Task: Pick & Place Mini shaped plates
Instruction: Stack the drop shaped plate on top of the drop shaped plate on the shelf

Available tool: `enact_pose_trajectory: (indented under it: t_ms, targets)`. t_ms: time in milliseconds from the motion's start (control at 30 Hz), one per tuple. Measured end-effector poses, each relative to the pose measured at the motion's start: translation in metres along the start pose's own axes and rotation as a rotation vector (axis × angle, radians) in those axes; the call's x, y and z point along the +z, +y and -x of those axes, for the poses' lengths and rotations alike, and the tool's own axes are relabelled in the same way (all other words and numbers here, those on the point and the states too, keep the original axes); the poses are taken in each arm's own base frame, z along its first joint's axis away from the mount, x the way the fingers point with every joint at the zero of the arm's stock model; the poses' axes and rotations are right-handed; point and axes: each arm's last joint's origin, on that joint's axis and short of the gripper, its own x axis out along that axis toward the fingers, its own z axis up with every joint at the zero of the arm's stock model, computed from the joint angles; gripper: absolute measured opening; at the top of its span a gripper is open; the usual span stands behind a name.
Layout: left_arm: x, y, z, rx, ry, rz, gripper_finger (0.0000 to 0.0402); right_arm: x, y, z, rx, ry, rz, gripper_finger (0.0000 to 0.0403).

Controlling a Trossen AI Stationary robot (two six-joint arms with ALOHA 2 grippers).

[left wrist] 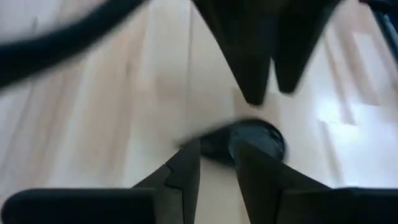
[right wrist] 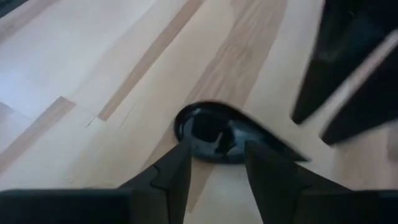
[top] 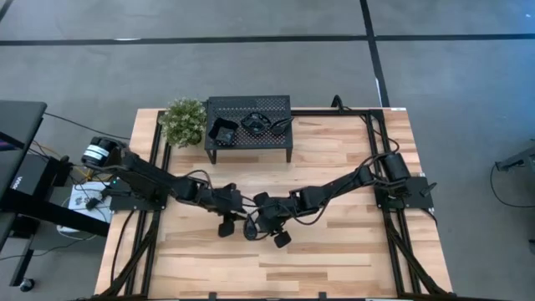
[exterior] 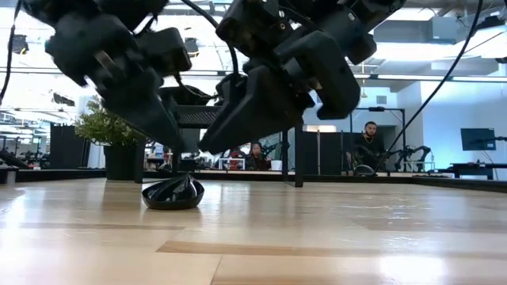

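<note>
Mini plate (exterior: 173,194) flat on the table (top: 334,259), mid-table, right under both hovering grippers. Right gripper (right wrist: 216,163) spread, empty, hovering above the plate. Left gripper (left wrist: 217,163) partly parted, empty too, opposite side. Probably right arm's grab, straight down.

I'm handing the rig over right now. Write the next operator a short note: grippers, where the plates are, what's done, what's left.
Right gripper: open, low over the table centre, one small black plate lying on the wood just beyond its fingertips, not held.
Left gripper: fingers slightly apart, empty, facing the same plate from the other side.
Black perforated stand at the table's back, by the potted plant: a few plates rest on it.
Done: those few plates sit on the stand.
Left: the centre plate sits loose between both grippers; which way plates travel isn't shown.
</note>
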Motion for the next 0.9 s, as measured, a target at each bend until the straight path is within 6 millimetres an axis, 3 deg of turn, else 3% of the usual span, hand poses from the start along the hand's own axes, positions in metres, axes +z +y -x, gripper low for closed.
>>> enact_pose_trajectory:
  t_ms: [167,367,900]
  targets:
    - [-0.009,-0.011,0.013,-0.002,0.08,0.087,0.01,0.0,-0.001,0.0,-0.002,-0.005,0.014,0.0132]
    - [-0.034,-0.01,-0.001,0.071,0.115,0.062,0.01,0.0,0.0,0.0,0.003,-0.007,-0.045,0.012]
    - [-0.022,0.018,-0.041,0.036,-0.107,0.102,0.01,-0.001,-0.001,0.0,0.002,-0.001,-0.073,0.0118]
